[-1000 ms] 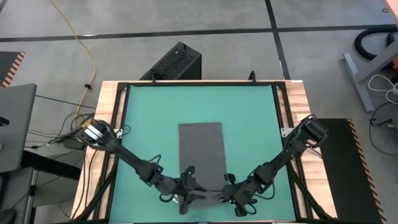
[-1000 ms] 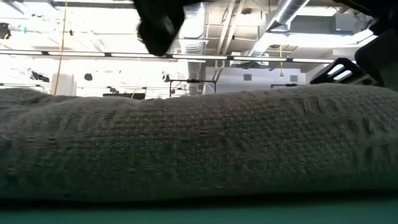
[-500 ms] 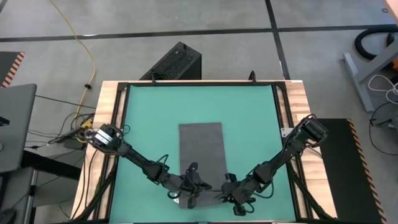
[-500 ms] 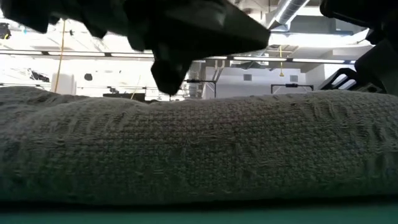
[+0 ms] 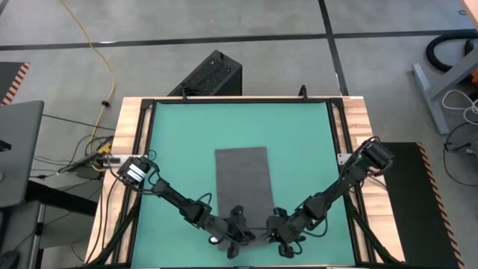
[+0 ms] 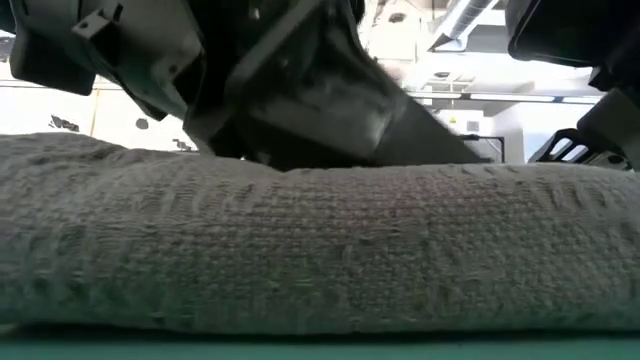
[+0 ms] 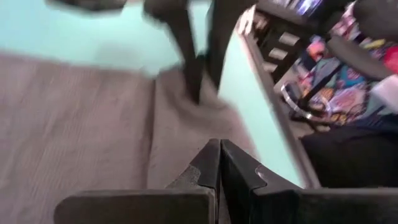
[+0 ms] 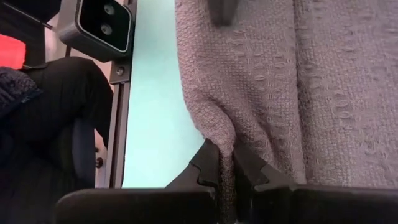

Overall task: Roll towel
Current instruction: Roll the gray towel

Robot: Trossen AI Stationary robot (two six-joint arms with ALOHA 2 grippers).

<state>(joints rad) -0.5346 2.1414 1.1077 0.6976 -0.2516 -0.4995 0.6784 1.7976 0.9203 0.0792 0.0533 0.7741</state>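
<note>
- Your towel [image 5: 241, 183] lies flat on the green mat [image 5: 179, 134], its near end bunched between both grippers
- Your left gripper [image 7: 219, 163] is fully closed, jaws meeting above the cloth
- Your right gripper [image 8: 225, 169] pinches a towel fold

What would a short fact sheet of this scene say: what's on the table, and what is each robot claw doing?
surface: green mat on a wooden table
towel: dark grey, flat, near end bunched
left gripper: shut, at the towel's near end; hold unclear
right gripper: shut on a pinched fold of towel
room: person seated beyond the table edge
</note>
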